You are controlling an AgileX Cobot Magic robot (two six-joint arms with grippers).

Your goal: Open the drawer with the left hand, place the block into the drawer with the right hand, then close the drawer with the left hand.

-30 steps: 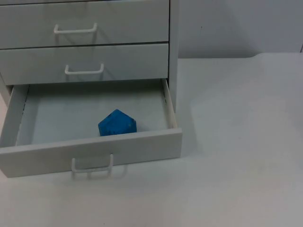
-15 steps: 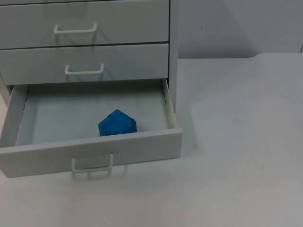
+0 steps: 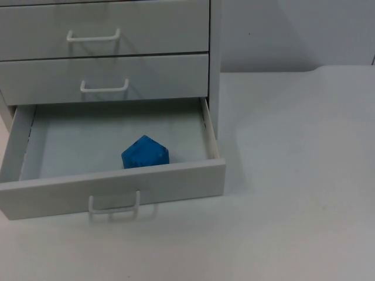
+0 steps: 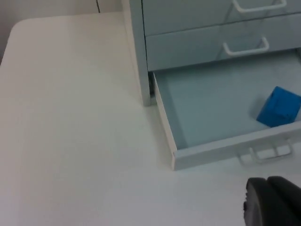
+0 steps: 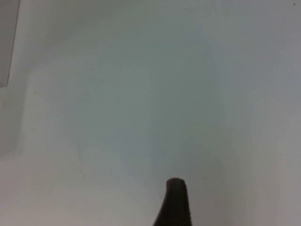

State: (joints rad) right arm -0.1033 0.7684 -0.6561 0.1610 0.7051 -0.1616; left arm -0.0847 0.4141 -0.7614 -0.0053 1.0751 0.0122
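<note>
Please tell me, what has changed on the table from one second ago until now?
Nothing has visibly changed. The bottom drawer is still pulled open, and the blue block still lies inside it near the front wall. The two upper drawers stay shut.

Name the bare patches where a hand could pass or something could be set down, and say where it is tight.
Free: the white table right of the cabinet, up to the grey wall; the strip in front of the open drawer; the drawer floor left of and behind the blue block. Tight: between the block and the drawer's front panel, and near the handle.
</note>
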